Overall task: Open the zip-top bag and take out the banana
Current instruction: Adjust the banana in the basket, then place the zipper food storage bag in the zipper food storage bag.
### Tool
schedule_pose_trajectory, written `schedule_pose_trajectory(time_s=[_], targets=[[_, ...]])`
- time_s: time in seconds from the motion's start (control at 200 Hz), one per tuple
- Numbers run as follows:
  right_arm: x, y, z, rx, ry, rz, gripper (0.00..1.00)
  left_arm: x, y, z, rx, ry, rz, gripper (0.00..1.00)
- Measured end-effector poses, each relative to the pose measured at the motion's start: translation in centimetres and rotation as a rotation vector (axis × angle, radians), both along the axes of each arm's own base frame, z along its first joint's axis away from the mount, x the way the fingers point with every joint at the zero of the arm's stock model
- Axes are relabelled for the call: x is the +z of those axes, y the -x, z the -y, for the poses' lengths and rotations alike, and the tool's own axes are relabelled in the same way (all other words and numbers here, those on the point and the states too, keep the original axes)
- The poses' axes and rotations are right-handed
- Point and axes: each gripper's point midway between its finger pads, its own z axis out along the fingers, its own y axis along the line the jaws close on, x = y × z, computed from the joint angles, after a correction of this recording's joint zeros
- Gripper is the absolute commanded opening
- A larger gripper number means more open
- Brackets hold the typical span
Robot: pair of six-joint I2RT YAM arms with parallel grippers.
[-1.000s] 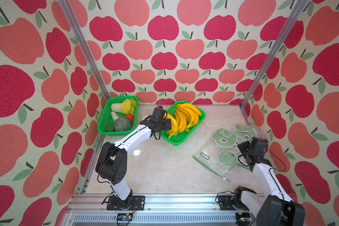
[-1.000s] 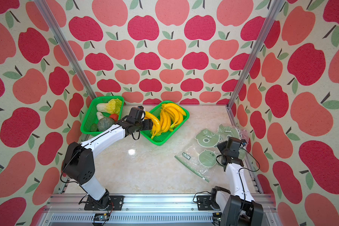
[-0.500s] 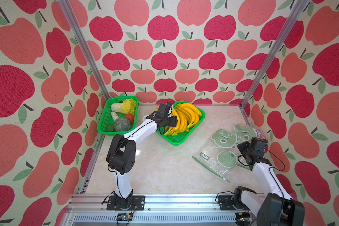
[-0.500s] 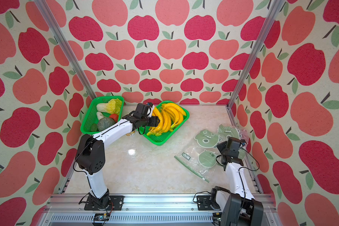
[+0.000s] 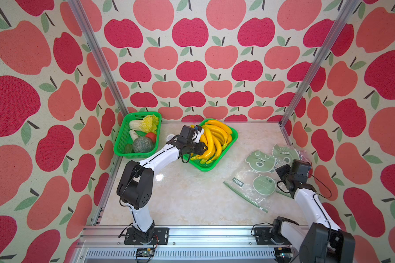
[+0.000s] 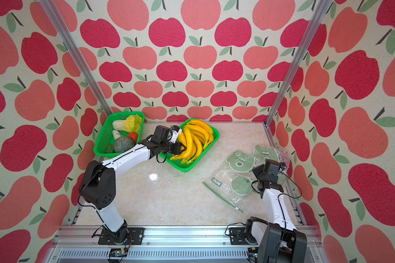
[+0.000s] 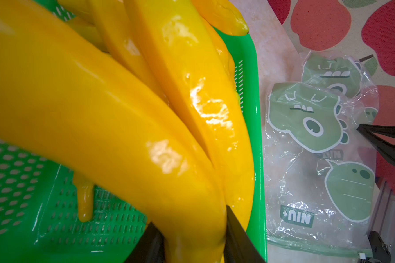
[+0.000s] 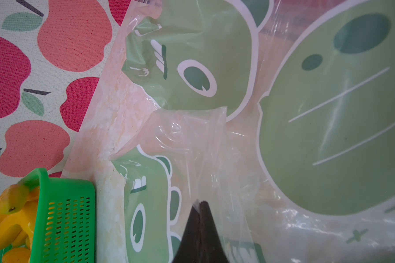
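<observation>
while the left gripper (image 5: 204, 149) reaches into the green basket (image 5: 235, 136) near the back wall, its two black fingers (image 7: 236, 239) press against both sides of one banana (image 5: 211, 145) toward its stem end, so it is clamped on that fruit. left wrist view agrees: the banana (image 7: 100, 118) fills most of the picture and runs out from between the fingers. other bananas (image 5: 221, 129) lie piled in the same basket, touching the gripped one. zip-top bag (image 5: 244, 174) lies flat on the table (image 5: 192, 200) toward the right side, apart from the basket. it is clear film with green cartoon prints, and a green zipper strip (image 5: 245, 196) runs along the edge nearest the camera. cannot tell if the strip is sealed. a second bag (image 5: 285, 151) with a similar print sits just behind it by the right wall; how far they overlap is hard to judge. right gripper (image 5: 283, 172) sits at the zip-top bag's right edge. in the right wrist view its fingers (image 8: 205, 227) are pressed together and a fold of the zip-top bag (image 8: 192, 136) is drawn up to their tips, so it is pinching the film. second green basket (image 5: 123, 136) in the back left corner holds vegetables (image 5: 143, 144), apart from both arms. both top views show the same layout.
</observation>
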Motion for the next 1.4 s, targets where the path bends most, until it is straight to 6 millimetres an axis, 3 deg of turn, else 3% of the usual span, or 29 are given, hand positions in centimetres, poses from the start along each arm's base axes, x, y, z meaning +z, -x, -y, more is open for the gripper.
schedule_pose_trajectory(time_s=[0.215, 0.385, 0.535, 0.655, 0.785, 0.97, 1.15, 1.25, 1.401], targets=[[0.0, 0.0, -0.1, 0.004, 0.0, 0.001, 0.04, 0.9, -0.3, -1.8, 0.045, -0.004, 0.02, 0.64], [1.1, -0.5, 0.0, 0.024, 0.019, 0.014, 0.04, 2.0, -0.5, -2.8, 0.089, -0.032, 0.057, 0.69], [2.6, -1.8, 0.1, 0.054, 0.05, 0.026, 0.04, 4.3, -0.2, -3.2, 0.114, -0.056, 0.129, 0.73], [4.3, -3.3, 0.3, 0.096, 0.089, 0.034, 0.04, 6.8, 1.0, -3.0, 0.112, -0.064, 0.209, 0.74], [7.6, -5.7, 0.9, 0.152, 0.139, 0.052, 0.03, 9.2, 3.4, -3.0, 0.092, -0.047, 0.281, 0.74], [11.5, -8.6, 4.0, 0.162, 0.235, 0.02, 0.03, 9.5, 4.7, -4.2, 0.11, -0.051, 0.313, 0.74], [10.5, -8.6, 8.0, 0.102, 0.35, -0.156, 0.06, 7.6, 6.0, -5.5, 0.115, -0.089, 0.311, 0.75], [9.4, -7.9, 9.7, 0.063, 0.407, -0.257, 0.16, 7.8, 6.5, -6.2, 0.126, -0.093, 0.328, 0.76], [7.7, -7.4, 11.9, 0.006, 0.479, -0.379, 0.41, 8.5, 6.9, -7.4, 0.159, -0.084, 0.364, 0.76]])
